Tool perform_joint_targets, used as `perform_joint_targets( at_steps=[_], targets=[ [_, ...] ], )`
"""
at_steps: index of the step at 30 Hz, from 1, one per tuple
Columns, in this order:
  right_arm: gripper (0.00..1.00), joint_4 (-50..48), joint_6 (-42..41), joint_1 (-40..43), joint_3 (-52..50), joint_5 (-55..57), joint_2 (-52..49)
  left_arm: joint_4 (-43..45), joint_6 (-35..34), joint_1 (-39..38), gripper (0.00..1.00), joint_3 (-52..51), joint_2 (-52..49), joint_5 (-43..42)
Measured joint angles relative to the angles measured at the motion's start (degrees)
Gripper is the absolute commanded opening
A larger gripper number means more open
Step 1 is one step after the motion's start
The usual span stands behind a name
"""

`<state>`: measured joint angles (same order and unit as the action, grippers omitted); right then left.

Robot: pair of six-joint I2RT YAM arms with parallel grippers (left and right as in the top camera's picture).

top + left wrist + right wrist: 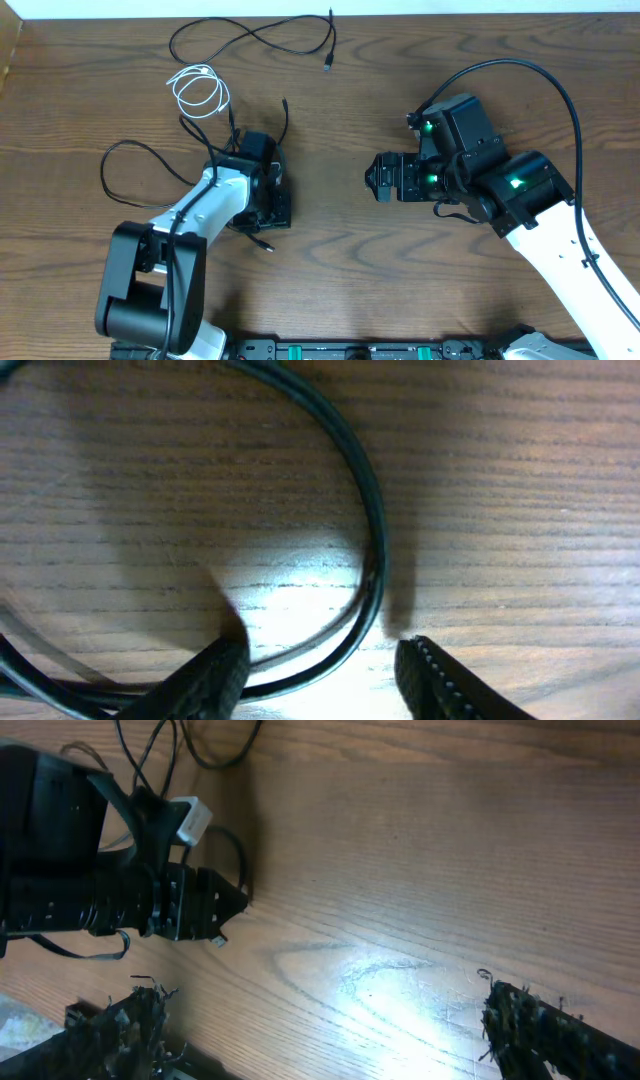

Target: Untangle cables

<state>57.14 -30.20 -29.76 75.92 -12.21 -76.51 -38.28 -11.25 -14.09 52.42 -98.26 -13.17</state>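
Several thin cables lie at the table's left. A long black cable (262, 34) snakes along the far edge. A small white cable (200, 90) is coiled below it. Another black cable (128, 168) loops at the left. My left gripper (271, 204) points down over a further black cable, whose plug end (265, 244) sticks out just below it. In the left wrist view this black cable (372, 530) curves between the spread fingers of my left gripper (325, 678), lying on the wood and not pinched. My right gripper (377, 181) hangs open mid-table, empty (335, 1040).
The wooden table (340, 270) has its far edge at the top of the overhead view. The right arm's thick black cable (560, 90) arcs over the right side. The left arm's base (140, 300) stands at the front left.
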Motion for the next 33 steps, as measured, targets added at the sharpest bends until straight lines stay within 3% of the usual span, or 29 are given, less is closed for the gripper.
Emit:
perform_joint_targets(
  at_steps=[3, 10, 13, 25, 27, 29, 33],
  targets=[
    [0.99, 0.0, 0.0, 0.0, 0.0, 0.0, 0.0, 0.92, -0.66, 0.0, 0.32, 0.28, -0.39, 0.17],
    [0.99, 0.0, 0.0, 0.0, 0.0, 0.02, 0.0, 3.54, -3.93, -0.07, 0.19, 0.33, -0.61, 3.28],
    [0.99, 0.07, 0.0, 0.0, 0.0, 0.0, 0.0, 6.91, -5.53, -0.07, 0.08, 0.33, -0.72, 5.18],
    [0.99, 0.72, 0.0, 0.0, 0.0, 0.0, 0.0, 19.43, -6.78, -0.07, 0.08, 0.11, -2.12, 7.96],
    [0.99, 0.79, 0.0, 0.0, 0.0, 0.0, 0.0, 19.56, -6.75, -0.07, 0.15, 0.11, -2.14, 7.98],
    [0.99, 0.81, 0.0, 0.0, 0.0, 0.0, 0.0, 19.5, -6.51, -0.07, 0.44, 0.17, -2.14, 7.96],
    [0.99, 0.83, 0.0, 0.0, 0.0, 0.0, 0.0, 16.96, -6.78, -0.15, 0.71, 1.42, -2.14, 8.0]
  ],
)
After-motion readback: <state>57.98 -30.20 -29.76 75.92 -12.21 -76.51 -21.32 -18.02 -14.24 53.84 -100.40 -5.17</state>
